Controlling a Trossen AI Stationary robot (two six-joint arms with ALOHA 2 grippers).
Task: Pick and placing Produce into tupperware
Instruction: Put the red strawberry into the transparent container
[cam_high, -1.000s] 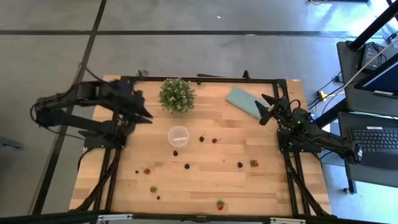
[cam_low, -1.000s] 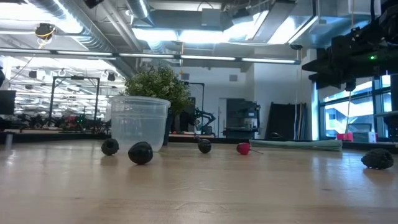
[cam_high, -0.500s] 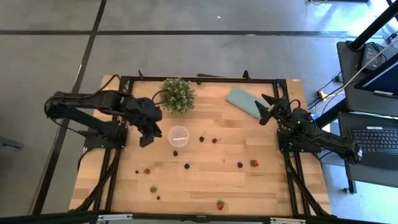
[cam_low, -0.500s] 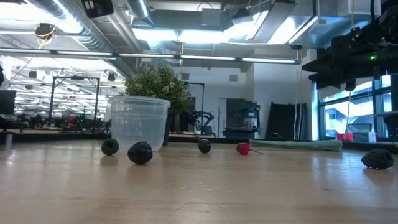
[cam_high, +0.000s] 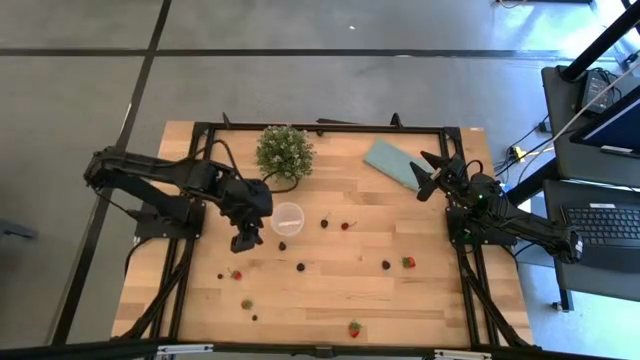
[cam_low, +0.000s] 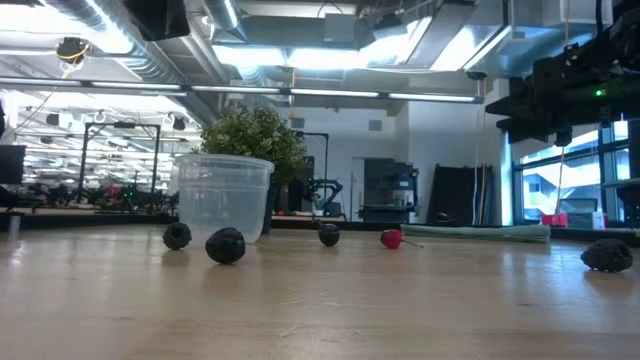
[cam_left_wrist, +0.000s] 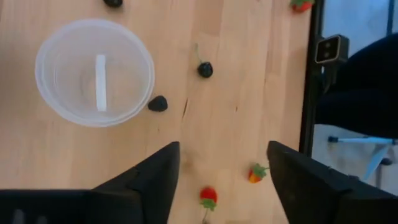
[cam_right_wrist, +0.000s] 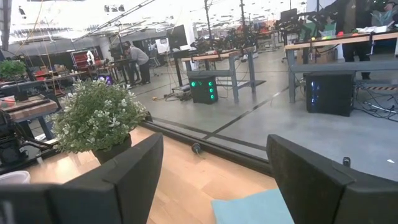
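Observation:
The tupperware, a small round clear cup, stands on its base mid-table with nothing inside. The produce lies loose on the wood: dark berries and red strawberries. My left gripper hovers open, pointing down, just left of and nearer than the cup; two strawberries show on the table between its fingers. My right gripper waits open at the far right.
A bushy potted plant stands behind the cup at the far edge. A flat teal piece lies by the right gripper. More berries dot the near half. A black frame borders the table.
My left gripper has swung from the table's far left toward the right and near side, coming down beside the cup and tipping over until it points down. The cup, the berries and the right arm have stayed where they were.

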